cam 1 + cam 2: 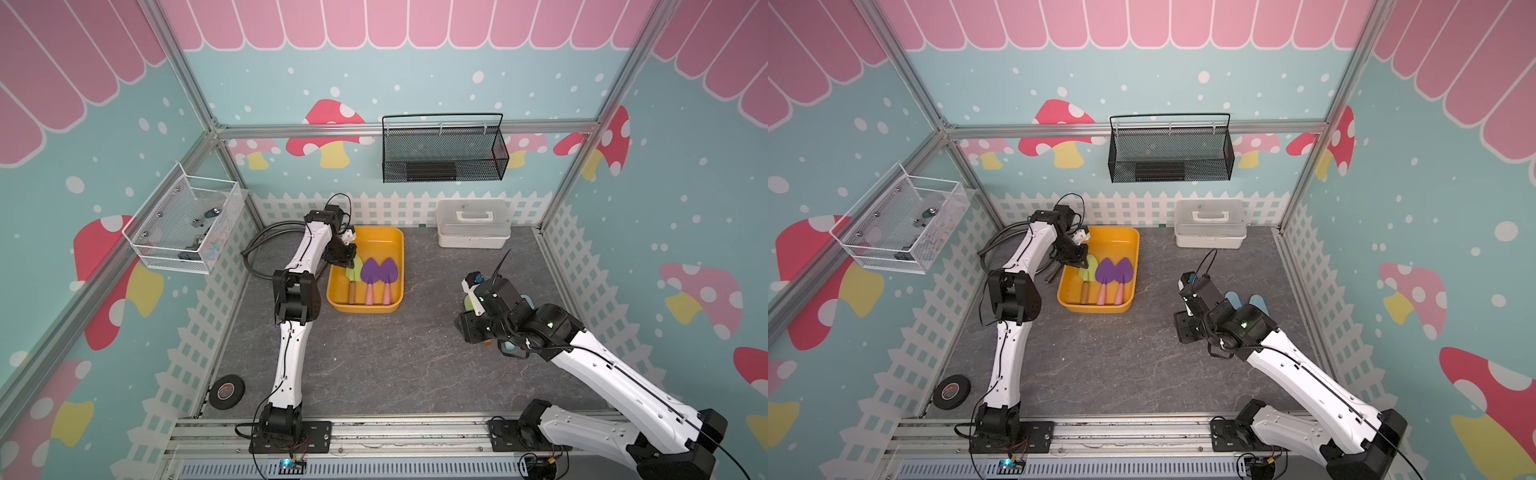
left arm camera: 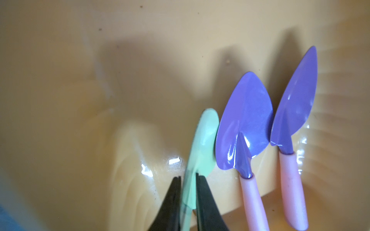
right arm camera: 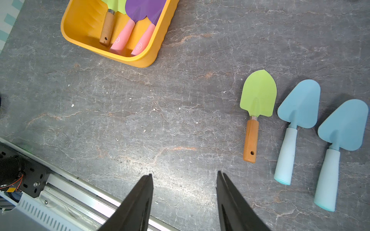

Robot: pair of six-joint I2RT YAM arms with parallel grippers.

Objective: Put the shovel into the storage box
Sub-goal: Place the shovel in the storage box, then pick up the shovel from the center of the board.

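- The left gripper [image 2: 188, 178] is down inside the box [image 1: 365, 308]. Its jaws sit closely on either side of the boxed green shovel [image 2: 206, 140], at the blade, which the left wrist view shows nearly edge-on. Whether they press the blade or merely flank it cannot be told.
- That shovel is within the box, wooden handle toward the robot's side, just beside two purple shovels [image 1: 370, 270] that lie flat with pink handles pointing the same way.
- The blade looks thin, stiff and glossy, so a pinch there is probably slippery and could let the shovel swing. The whole tool seems light.
- The right gripper [image 3: 184, 173] hangs over bare table [image 3: 140, 110], jaws well apart and holding nothing.
- To its right, outside the box, lie the loose green shovel [image 3: 258, 96] and two blue shovels [image 3: 300, 104], side by side, flat and not touching.
- Their blades hug the table and offer little edge to get under. The handles stand prouder and look less slick, so mid-handle seems the safer hold, taken across its width since a round handle may roll.
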